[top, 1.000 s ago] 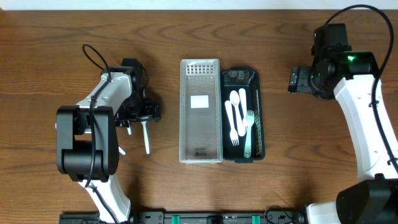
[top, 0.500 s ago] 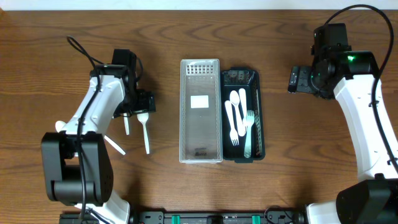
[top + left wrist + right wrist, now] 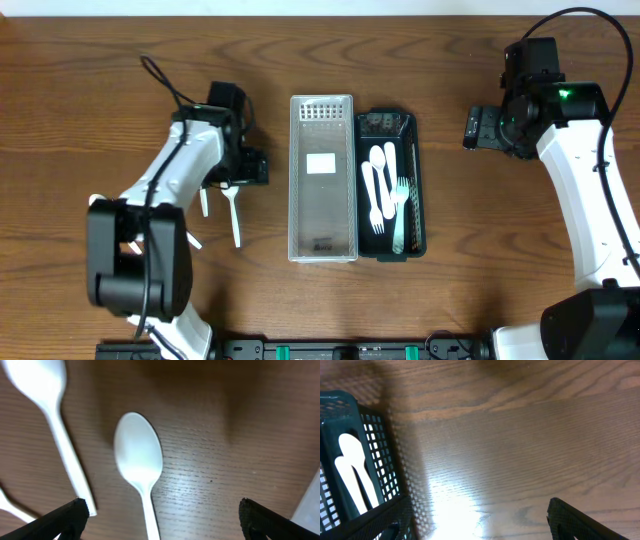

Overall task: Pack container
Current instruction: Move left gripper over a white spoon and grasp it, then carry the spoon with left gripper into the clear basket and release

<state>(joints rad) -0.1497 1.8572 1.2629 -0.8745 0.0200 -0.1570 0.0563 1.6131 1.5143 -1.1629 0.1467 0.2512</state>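
A clear plastic container [image 3: 322, 120] stands mid-table, with a dark green basket [image 3: 412, 190] against its right side holding several white plastic spoons and forks [image 3: 380, 190]. Loose white spoons lie on the table left of the container [image 3: 234, 218]. My left gripper [image 3: 245, 170] is open and empty just above them. In the left wrist view one spoon [image 3: 138, 462] lies bowl-up between the open fingers [image 3: 160, 525], and another utensil [image 3: 57, 430] lies to its left. My right gripper [image 3: 478, 130] is open and empty right of the basket; its wrist view shows the open fingers [image 3: 480, 522] and the basket's corner [image 3: 382, 460].
Two more white utensils lie further left, one [image 3: 203, 202] beside the spoon and one [image 3: 190, 240] nearer the front. Bare wooden table surrounds the containers. Arm cables loop above both arms.
My left gripper has shifted right, toward the clear container, and now sits over the top of the loose spoon. The right arm has not moved.
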